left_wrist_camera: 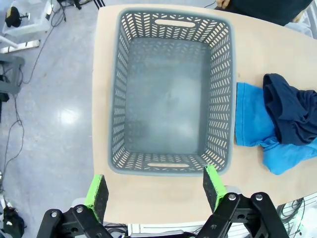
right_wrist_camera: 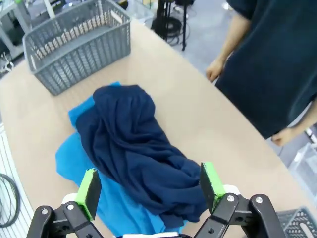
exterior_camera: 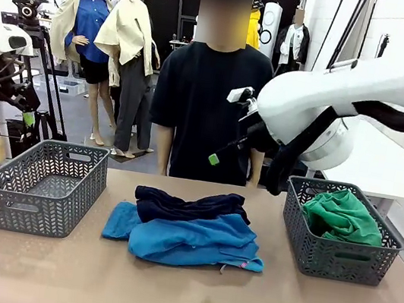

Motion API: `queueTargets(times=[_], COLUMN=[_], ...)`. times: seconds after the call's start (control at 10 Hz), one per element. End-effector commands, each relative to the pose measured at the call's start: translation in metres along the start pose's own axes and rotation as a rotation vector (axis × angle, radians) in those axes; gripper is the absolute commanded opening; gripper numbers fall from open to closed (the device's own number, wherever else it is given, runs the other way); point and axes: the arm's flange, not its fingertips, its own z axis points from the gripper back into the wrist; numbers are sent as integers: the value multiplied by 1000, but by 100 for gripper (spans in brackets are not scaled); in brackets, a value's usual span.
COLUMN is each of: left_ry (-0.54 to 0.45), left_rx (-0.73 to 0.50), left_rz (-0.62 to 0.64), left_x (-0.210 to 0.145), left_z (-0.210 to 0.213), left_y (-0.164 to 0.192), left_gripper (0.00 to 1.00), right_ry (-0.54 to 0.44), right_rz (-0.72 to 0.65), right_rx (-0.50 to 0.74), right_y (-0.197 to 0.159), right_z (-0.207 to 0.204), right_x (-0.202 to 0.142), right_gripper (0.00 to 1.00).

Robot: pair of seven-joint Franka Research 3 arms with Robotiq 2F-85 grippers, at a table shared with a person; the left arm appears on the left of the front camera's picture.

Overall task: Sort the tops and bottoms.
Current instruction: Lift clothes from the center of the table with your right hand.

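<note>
A dark navy shirt (exterior_camera: pixel 190 205) lies crumpled on top of blue bottoms (exterior_camera: pixel 191 242) in the middle of the table. A small pink tag (exterior_camera: pixel 242 265) shows at the pile's front right. The bright green top (exterior_camera: pixel 342 214) sits inside the right grey basket (exterior_camera: pixel 336 253). My right gripper (right_wrist_camera: pixel 150 186) hangs open above the navy shirt (right_wrist_camera: pixel 133 148), which covers the blue cloth (right_wrist_camera: pixel 74 158), and holds nothing. My left gripper (left_wrist_camera: pixel 154 191) is open and empty above the near rim of the left grey basket (left_wrist_camera: pixel 171 166); that basket (exterior_camera: pixel 43 184) holds nothing.
A person in a black T-shirt (exterior_camera: pixel 206 98) stands at the far edge, hands down by the table (right_wrist_camera: pixel 215 69). Bare tabletop (exterior_camera: pixel 178 301) runs along the front. The floor, with cables and stands (left_wrist_camera: pixel 29 74), lies beyond the left basket.
</note>
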Motion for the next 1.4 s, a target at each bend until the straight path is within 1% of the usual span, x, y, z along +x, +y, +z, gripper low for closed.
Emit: queueTargets(times=[0.0, 0.1, 0.2, 0.3, 0.4, 0.5, 0.7, 0.8, 0.9, 1.1, 1.3], left_ry=[7, 7, 7, 7, 7, 7, 7, 7, 7, 7, 7], left_rx=[21, 21, 21, 21, 21, 21, 21, 21, 21, 21, 21], left_rz=[-5, -5, -5, -5, -5, -5, -5, -5, -5, -5, -5], left_x=[0, 0, 0, 0, 0, 0, 0, 0, 0, 0, 0], left_z=[2, 2, 2, 2, 2, 2, 2, 2, 2, 2, 2], left_y=[2, 2, 2, 2, 2, 2, 2, 2, 2, 2, 2], left_gripper=[100, 100, 100, 100, 100, 100, 100, 100, 100, 100, 100], right_ry=[-60, -60, -31, 10, 96, 184, 317, 379, 433, 464, 477], right_rz=[-20, -20, -10, 79, 157, 226, 329, 369, 376, 372, 353], right_rx=[0, 0, -1, 45, 58, 109, 222, 243, 259, 233, 286], right_y=[-5, -5, -6, 4, 9, 11, 20, 28, 34, 42, 49], right_z=[25, 25, 14, 23, 11, -14, -59, -85, -113, -143, -153], right_x=[11, 11, 5, 13, 26, 41, 53, 51, 43, 30, 16], right_gripper=[100, 100, 100, 100, 100, 100, 100, 100, 100, 100, 100])
